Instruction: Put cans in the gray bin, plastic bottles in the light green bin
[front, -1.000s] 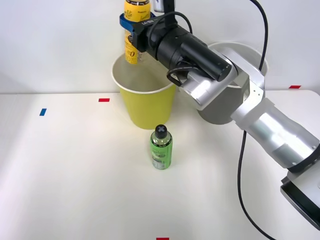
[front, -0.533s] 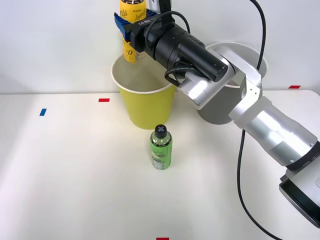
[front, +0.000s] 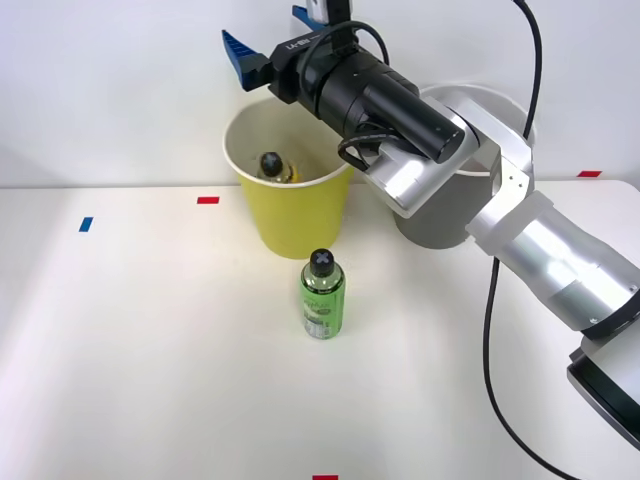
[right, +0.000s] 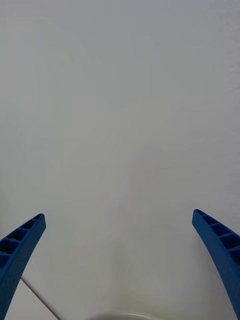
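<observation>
The light green bin stands at the back of the table. The yellow-orange plastic bottle lies inside it, its black cap showing below the rim. My right gripper hovers just above this bin, open and empty, its blue fingers spread wide against the white wall in the wrist view. The green-labelled plastic bottle stands upright on the table just in front of the light green bin. The gray bin sits to the right of the green one, largely hidden behind my arm. No cans are in sight.
Red tape marks and a blue one lie on the white table. A black cable hangs from my arm at the right. A white wall stands close behind the bins.
My gripper has opened and let go of the yellow-orange bottle, which dropped into the light green bin. The green bottle has not moved.
</observation>
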